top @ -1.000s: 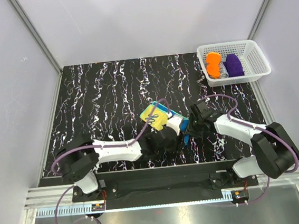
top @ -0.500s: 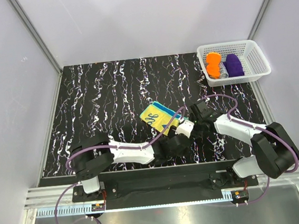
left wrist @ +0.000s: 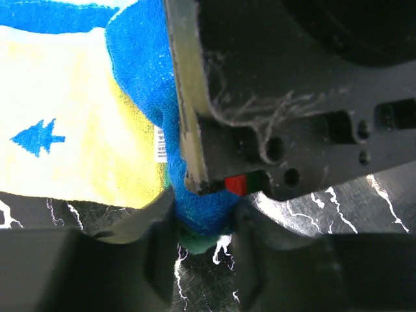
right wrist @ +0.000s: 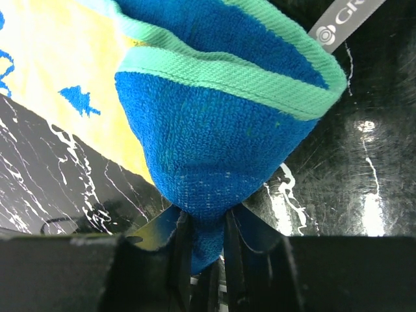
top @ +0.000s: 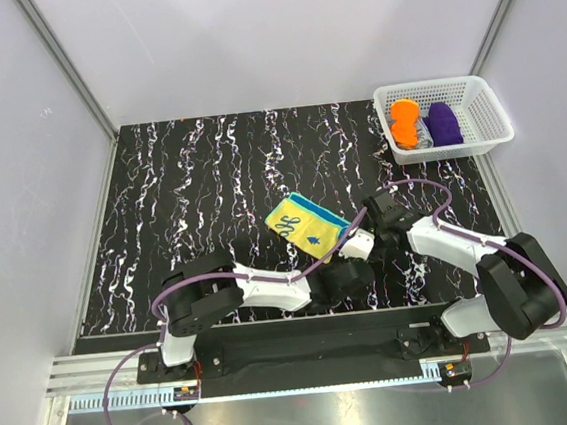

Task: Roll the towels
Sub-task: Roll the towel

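The teal, blue and yellow towel (top: pixel 303 224) lies mostly flat on the black marbled table, near the middle front. My left gripper (top: pixel 351 242) is shut on its blue and green near-right corner (left wrist: pixel 203 224). My right gripper (top: pixel 364 228) is shut on the blue, teal-trimmed edge (right wrist: pixel 214 162) right beside it; the cloth bunches between its fingers (right wrist: pixel 184 250). The right gripper's black body (left wrist: pixel 292 97) fills the upper right of the left wrist view. An orange rolled cloth (top: pixel 405 123) lies in the white basket (top: pixel 482 103).
The white lattice basket stands at the back right, on the table's corner, and also holds a purple roll (top: pixel 443 124). Grey walls close in the left, back and right. The left arm's elbow (top: pixel 196 296) lies folded low along the front edge.
The left arm has lowered its gripper a little and closed it at the towel's near-right corner. The towel, bunched and partly covered before, now lies spread flat. The right gripper has barely moved.
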{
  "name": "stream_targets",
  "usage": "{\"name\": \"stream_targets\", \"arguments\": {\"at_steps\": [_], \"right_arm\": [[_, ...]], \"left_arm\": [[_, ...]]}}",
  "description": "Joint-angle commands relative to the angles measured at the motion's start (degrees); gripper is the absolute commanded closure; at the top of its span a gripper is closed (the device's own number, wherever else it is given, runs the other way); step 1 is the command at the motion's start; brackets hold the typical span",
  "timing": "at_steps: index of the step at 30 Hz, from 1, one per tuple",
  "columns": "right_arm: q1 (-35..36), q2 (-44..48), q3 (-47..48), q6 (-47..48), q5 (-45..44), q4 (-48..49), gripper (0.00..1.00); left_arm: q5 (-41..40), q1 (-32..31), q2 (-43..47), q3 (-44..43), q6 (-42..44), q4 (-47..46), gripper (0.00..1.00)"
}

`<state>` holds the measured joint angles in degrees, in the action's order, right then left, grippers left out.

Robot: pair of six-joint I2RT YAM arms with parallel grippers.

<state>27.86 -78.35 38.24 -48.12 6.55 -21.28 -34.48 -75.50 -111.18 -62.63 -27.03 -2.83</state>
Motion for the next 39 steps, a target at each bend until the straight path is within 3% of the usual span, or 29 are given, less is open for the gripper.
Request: {"name": "stream_targets", "arguments": {"at_steps": [1, 3, 4, 6, 11, 15, 22, 31, 39], "right_arm": [[1.4, 2.8, 0.0, -0.7, 3.6, 0.0, 0.82], [1.7, 3.5, -0.8, -1.1, 3.9, 0.1, 0.82], [1.8, 3.6, -1.0, -1.3, 4.4, 0.3, 0.82], [2.0, 3.8, -1.5, -1.5, 4.4, 0.3, 0.8], [2.1, 4.7, -0.6, -0.8, 2.7, -1.7, 0.59], [2.0, 5.4, 2.4, 0.4, -1.1, -5.9, 0.3], [1.8, 7.4, 9.5, 2.1, -13.3, -15.6, 0.06], [-5.4, 11.1, 12.2, 3.6, -17.3, -18.3, 0.01], [-7.2, 23.0, 5.1, 3.4, -13.2, -13.7, 0.08]], "left_arm": [[-3.8, 0.8, -0.7, -2.1, -0.7, -0.2, 0.73], [-3.6, 0.8, -0.4, -1.7, -0.7, -0.6, 0.83], [-3.4, 0.9, 0.0, -1.5, -0.4, -0.5, 0.93], [-2.4, 0.9, 0.6, -1.4, -0.2, -0.5, 1.0], [1.8, 1.0, 3.6, 0.1, 0.2, -0.8, 1.0], [6.3, 1.0, 5.4, 1.1, -0.5, -0.2, 1.0], [11.1, 1.9, 8.3, 3.7, -2.9, -0.5, 1.0], [16.9, 3.4, 9.2, 5.5, -4.6, -0.8, 1.0], [29.1, 8.1, 10.5, 7.1, -8.2, -2.2, 1.0]]}}
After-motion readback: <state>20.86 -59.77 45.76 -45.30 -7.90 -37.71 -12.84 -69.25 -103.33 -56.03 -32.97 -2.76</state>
